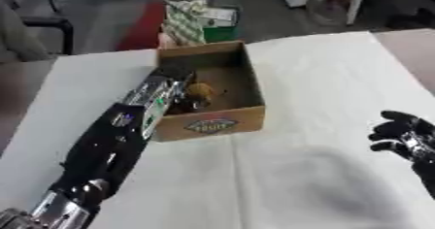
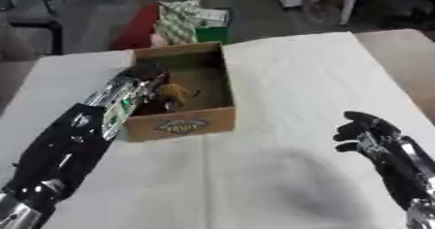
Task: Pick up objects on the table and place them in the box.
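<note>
The left robot hand (image 1: 180,85) is sunk inside the box (image 1: 246,85), fingers hidden; the right robot hand (image 2: 365,131) is held open over the bare tabletop (image 2: 280,77).

Looks like some workshop or lab space: bare grey concrete floor (image 1: 255,9), a white-covered table (image 1: 323,87), chair (image 1: 47,26) and clutter pushed around back there.

Glossy black arms with silver joints; the right hand (image 2: 367,132) is black with silver trim
</note>
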### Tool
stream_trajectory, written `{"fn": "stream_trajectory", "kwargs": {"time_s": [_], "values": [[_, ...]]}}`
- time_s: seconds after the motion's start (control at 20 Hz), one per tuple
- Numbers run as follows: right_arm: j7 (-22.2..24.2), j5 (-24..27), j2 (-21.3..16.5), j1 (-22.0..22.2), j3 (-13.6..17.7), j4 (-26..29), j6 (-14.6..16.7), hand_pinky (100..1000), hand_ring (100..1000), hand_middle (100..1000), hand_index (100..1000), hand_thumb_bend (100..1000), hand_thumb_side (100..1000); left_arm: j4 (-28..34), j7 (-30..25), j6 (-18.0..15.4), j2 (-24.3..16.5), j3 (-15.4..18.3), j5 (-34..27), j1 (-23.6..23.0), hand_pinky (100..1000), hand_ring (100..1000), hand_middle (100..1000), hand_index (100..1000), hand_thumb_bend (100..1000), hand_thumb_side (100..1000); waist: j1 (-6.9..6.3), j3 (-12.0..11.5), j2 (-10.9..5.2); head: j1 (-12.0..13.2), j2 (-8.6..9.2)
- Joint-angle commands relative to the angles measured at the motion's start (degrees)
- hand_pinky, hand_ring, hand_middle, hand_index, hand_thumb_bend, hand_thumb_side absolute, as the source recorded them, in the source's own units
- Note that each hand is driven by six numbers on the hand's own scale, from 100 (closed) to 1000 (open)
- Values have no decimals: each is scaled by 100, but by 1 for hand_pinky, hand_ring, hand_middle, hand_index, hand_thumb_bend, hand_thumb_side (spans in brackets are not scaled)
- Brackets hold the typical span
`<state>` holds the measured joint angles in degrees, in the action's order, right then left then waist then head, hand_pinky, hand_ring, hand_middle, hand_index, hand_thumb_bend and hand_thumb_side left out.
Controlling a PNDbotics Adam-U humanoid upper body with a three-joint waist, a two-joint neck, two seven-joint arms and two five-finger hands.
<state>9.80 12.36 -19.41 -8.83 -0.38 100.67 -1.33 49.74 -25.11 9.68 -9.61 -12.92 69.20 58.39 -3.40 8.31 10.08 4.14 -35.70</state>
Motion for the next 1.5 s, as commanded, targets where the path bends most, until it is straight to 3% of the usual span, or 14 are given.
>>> {"fn": "stream_trajectory", "kwargs": {"time_s": [0.05,0.2,0.35,0.55,0.85,1.1,1.15,1.2,1.5], "values": [[7,-29,-60,-57,30,62,8,636,680,617,820,100,541,181,-243,-22,-179,12,-84,96,778,797,782,864,478,432,32,-15,-83,-18,61],[4,-28,-58,-52,40,60,8,636,680,617,820,100,542,345,-480,-33,-288,32,-233,101,814,842,834,889,557,588,30,-36,-89,-44,72],[-4,-30,-62,-42,53,57,10,636,681,617,820,100,542,629,-853,-95,-460,28,-491,121,828,859,860,906,608,672,32,-64,-95,-81,73],[-14,-35,-71,-22,67,49,13,636,681,617,820,100,542,1153,-1411,-177,-763,5,-766,167,838,868,881,914,639,714,31,-117,-114,-120,62],[-34,-39,-83,9,94,38,16,636,681,618,820,100,543,2284,-1919,-252,-1344,36,-1108,118,827,857,871,911,611,695,20,-224,-145,-189,51],[-71,-38,-77,38,134,40,21,636,681,618,820,100,543,3437,-1547,-20,-1823,298,-1733,-296,769,795,810,871,471,614,36,-326,-151,-261,36],[-78,-37,-77,41,141,41,23,635,681,618,820,100,543,3667,-1377,55,-1907,355,-1872,-432,750,773,790,858,388,580,38,-346,-151,-272,32],[-87,-36,-76,45,150,41,24,635,681,618,819,100,542,3907,-1155,145,-1979,435,-2048,-606,734,753,773,845,299,529,42,-374,-150,-286,29],[-114,-26,-49,47,178,43,22,635,680,618,820,100,543,4982,311,667,-2100,796,-3199,-1750,669,666,704,798,101,509,69,-482,-146,-344,14]]}}
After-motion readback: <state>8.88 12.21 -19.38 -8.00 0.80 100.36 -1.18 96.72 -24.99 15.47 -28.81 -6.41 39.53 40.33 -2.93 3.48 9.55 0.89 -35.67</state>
